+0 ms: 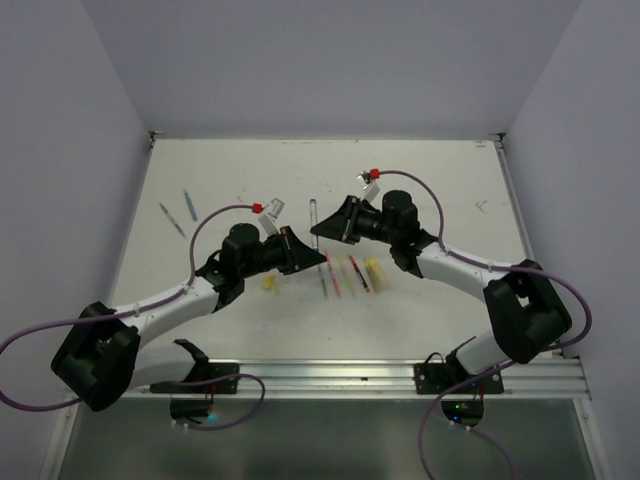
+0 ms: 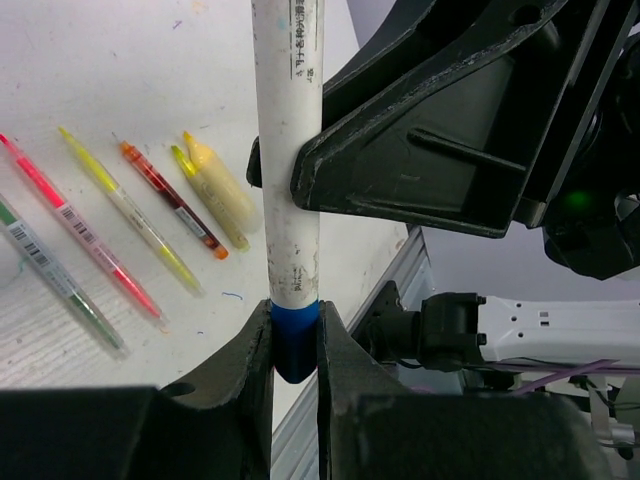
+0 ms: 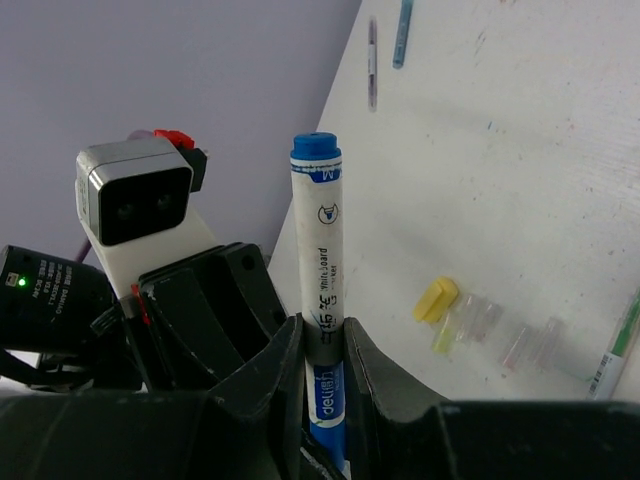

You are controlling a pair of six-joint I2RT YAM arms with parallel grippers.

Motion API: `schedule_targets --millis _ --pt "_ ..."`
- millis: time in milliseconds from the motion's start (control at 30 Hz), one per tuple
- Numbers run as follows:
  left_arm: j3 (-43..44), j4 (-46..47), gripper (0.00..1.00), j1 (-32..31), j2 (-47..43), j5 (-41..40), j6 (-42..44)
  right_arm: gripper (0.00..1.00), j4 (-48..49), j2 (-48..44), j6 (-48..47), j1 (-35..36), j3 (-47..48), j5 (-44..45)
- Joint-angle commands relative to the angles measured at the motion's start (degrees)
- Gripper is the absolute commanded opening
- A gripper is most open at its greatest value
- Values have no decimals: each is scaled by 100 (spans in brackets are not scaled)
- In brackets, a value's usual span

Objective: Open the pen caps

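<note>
A white marker (image 1: 313, 218) with blue ends is held in the air between my two grippers over the middle of the table. My left gripper (image 2: 295, 318) is shut on the short blue cap (image 2: 295, 345) at one end; it also shows in the top view (image 1: 320, 258). My right gripper (image 3: 325, 328) is shut on the white barrel (image 3: 322, 250), just above the left jaws, and shows in the top view (image 1: 318, 231). The marker's other blue end (image 3: 315, 152) sticks out free. A loose yellow cap (image 3: 437, 299) and clear caps (image 3: 478, 320) lie on the table.
Several thin pens lie side by side under the grippers: pink (image 2: 85, 235), yellow (image 2: 130, 210), orange-red (image 2: 172, 198), a yellow highlighter (image 2: 218, 182) and a green one (image 2: 60, 290). Two more pens (image 1: 180, 212) lie at the far left. The metal rail (image 1: 330, 375) runs along the near edge.
</note>
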Motion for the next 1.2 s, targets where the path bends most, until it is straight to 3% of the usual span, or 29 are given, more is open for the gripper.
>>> schedule_targets --millis 0,33,100,200,300,333,533,667,767,867,900,1033,1067,1167 --pt "11 184 0 -11 -291 -57 154 6 118 42 -141 99 124 -288" --pt "-7 193 0 -11 -300 -74 136 0 74 51 -167 100 142 -314" --pt "-120 394 0 -11 -361 13 66 0 4 42 -229 108 142 -358" --pt "-559 1709 0 -2 -327 601 -267 0 -33 -115 -290 100 46 -131" --pt "-1078 3771 0 -11 -230 1242 -742 0 318 -11 -29 29 89 -85" --pt "-1209 3970 0 -11 -256 1348 -934 0 485 59 86 3 124 -182" --pt "-1518 3675 0 -11 -923 1551 -594 0 1750 243 991 -322 309 -112" --pt "-1536 3655 0 -2 -1319 1692 -435 0 3688 603 1861 -717 265 -191" --pt "-1344 2897 0 7 -1538 1675 -77 0 4187 877 2433 -885 309 -322" --pt "-1054 2192 0 7 -1688 1570 249 0 3995 877 2347 -955 283 -402" --pt "-905 1414 0 -2 -1715 1439 642 0 3880 868 2224 -955 291 -437" --pt "-465 169 0 -2 -1786 964 1094 0 3661 781 2039 -946 230 -394" --pt "-412 -338 0 -2 -1829 763 1120 0 3494 711 1760 -938 186 -341" --pt "80 -1867 0 -72 -2136 -1184 1340 0 2213 263 761 -824 230 18"
